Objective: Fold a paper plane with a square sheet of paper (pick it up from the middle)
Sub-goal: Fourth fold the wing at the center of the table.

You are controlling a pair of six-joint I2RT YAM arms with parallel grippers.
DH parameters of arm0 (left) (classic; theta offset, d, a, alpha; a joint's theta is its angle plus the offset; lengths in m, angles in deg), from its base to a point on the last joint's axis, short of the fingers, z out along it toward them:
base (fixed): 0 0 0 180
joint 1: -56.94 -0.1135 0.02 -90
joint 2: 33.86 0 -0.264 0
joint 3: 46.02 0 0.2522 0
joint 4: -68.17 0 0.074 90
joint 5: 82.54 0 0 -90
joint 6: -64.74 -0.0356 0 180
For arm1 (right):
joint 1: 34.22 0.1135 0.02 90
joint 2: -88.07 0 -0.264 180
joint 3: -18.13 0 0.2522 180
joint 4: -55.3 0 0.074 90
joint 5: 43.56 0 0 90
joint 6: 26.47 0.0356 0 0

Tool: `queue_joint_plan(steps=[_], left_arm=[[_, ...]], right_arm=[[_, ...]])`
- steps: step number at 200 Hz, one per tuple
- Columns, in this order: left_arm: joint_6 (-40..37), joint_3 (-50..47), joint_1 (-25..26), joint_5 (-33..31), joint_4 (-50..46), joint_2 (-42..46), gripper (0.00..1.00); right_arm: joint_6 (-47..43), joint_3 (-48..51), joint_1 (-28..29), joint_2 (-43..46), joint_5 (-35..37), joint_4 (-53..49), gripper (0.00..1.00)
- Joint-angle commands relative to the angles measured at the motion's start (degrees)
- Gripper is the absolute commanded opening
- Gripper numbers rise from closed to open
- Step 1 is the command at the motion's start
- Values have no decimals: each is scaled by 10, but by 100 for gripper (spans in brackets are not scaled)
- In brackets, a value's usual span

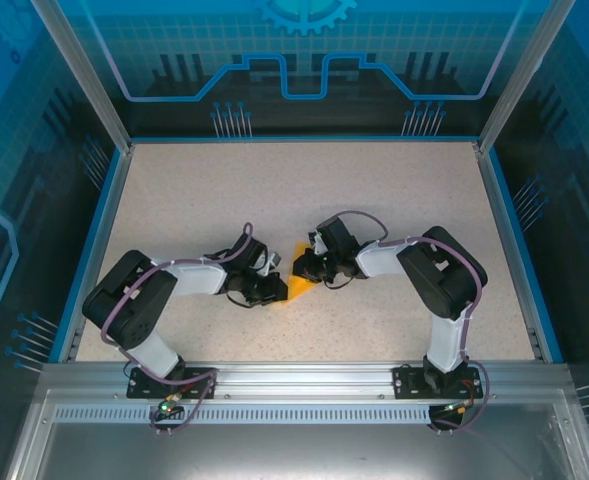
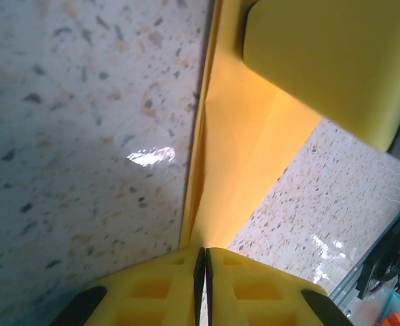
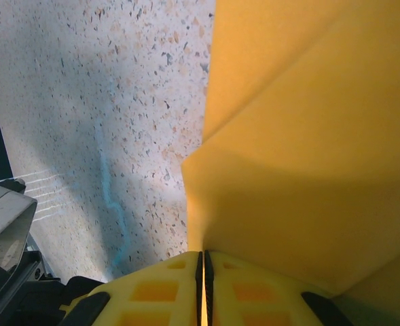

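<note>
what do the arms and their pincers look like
The left arm and right arm have bulky black joint housings joined by white links, with purple cables looping alongside. The left pincer and right pincer have yellow fingers moulded with square recessed pockets.

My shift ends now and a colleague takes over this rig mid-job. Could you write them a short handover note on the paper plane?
The left gripper is nearly shut, moving along one edge of the paper.
The right gripper is shut on the same paper from the other side.
The paper sits between them at the middle of the table.
Done: paper gripped, overlapping folded layers show.
Left: the remaining folds.
</note>
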Motion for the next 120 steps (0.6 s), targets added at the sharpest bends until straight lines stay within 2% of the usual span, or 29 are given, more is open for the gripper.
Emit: queue_joint_plan(steps=[1, 41, 75, 120], left_arm=[[-15, -31, 4, -30, -107, 11, 13], [-9, -34, 4, -13, -116, 86, 14], [4, -14, 3, -41, -126, 161, 18], [31, 26, 2, -18, -62, 110, 19]], right_arm=[[-11, 24, -1, -37, 42, -63, 13], [-9, 24, -1, -38, 39, -60, 13], [-6, 23, -1, -38, 41, -60, 13], [-4, 25, -1, -35, 46, -60, 13]])
